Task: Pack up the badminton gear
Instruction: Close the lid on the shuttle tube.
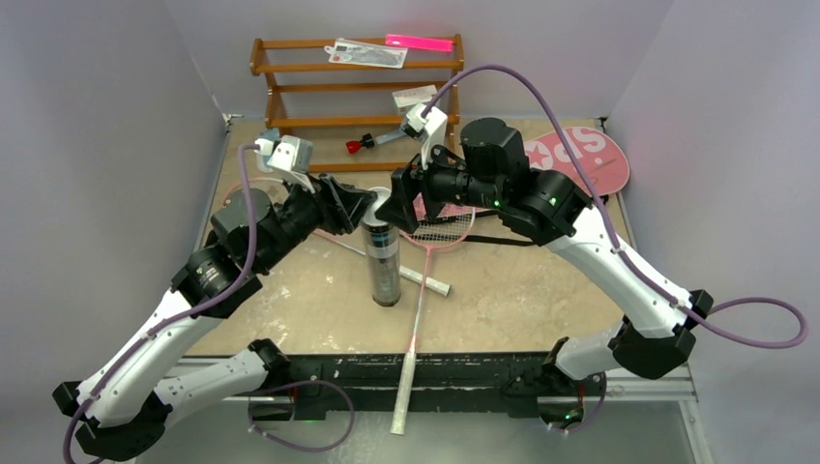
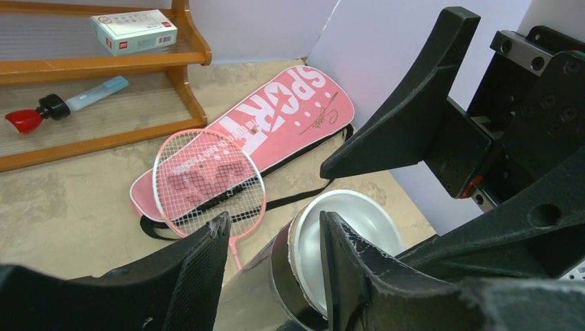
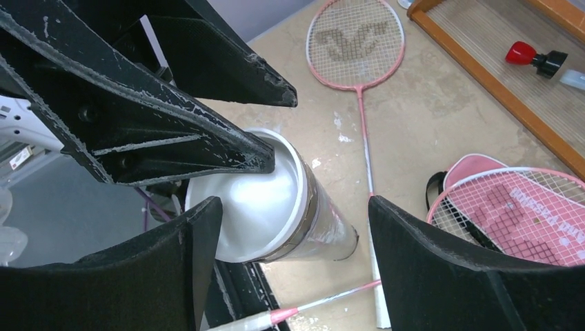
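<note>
I count two pink rackets [image 3: 355,43] [image 3: 514,217], one tube [image 1: 384,261], one pink bag [image 1: 590,155] at two o'clock, and at twelve o'clock one wooden rack [image 1: 358,68], one red-capped tool [image 1: 360,145] and one white box [image 2: 134,31].

The table [image 1: 541,290] bears a standing tube [image 1: 385,266], two rackets [image 3: 355,41], pink bag [image 2: 290,117] and wooden rack [image 1: 329,123]

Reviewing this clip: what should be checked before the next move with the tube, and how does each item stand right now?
1. Tube upright on the table: ok.
2. Left gripper part open near the tube's top: ok.
3. Right gripper open over the lid: ok.
4. Lid fully seated: cannot tell.
5. Racket handle clear of the tube's base: cannot tell, it lies close.
6. Bag open to receive gear: cannot tell.
</note>
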Tool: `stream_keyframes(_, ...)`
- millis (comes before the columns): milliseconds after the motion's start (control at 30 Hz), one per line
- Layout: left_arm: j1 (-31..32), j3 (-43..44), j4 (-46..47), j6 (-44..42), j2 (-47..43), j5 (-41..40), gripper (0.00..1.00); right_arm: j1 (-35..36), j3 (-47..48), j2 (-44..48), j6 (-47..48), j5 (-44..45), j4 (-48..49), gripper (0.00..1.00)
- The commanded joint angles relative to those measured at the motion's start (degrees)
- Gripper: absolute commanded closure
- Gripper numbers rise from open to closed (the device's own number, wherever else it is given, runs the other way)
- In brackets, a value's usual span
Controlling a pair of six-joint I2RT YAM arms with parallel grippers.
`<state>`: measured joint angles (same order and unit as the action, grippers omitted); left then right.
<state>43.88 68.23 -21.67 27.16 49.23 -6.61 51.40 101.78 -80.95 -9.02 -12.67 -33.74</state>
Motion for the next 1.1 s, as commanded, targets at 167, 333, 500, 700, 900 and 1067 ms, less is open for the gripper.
stream_keyframes(167, -0.19, 0.05, 0.43, -1.76, 0.77, 1.34, 0.52, 0.26, 2.95, 2.2, -2.02, 4.67, 2.95, 0.21)
stream_keyframes(333, -0.19, 0.07, 0.19, -1.84, 0.78, 1.56, 0.52, 0.2, 3.93, 1.98, -2.66, 9.09, 2.76, 0.27)
stream_keyframes(500, -0.19, 0.09, -0.19, -1.93, 0.6, 1.6, 0.52, 0.2, 1.82, 2.16, -3.42, 9.58, 3.13, 0.45)
stream_keyframes(700, -0.19, 0.56, -0.85, -2.33, 0.48, 1.43, 0.52, 0.11, -2.2, 3.22, -4.37, 9.99, 4.59, 0.72)
stream_keyframes(900, -0.2, 0.53, -1.01, -2.45, 0.64, 1.53, 0.52, 0.11, -5.27, 4.51, -5.17, 8.66, 5.88, 0.78)
stream_keyframes(1067, -0.19, 0.42, -1.17, -2.54, 0.91, 1.51, 0.52, 0.07, -7.63, 5.42, -6.41, 7.35, 7.22, 0.78)
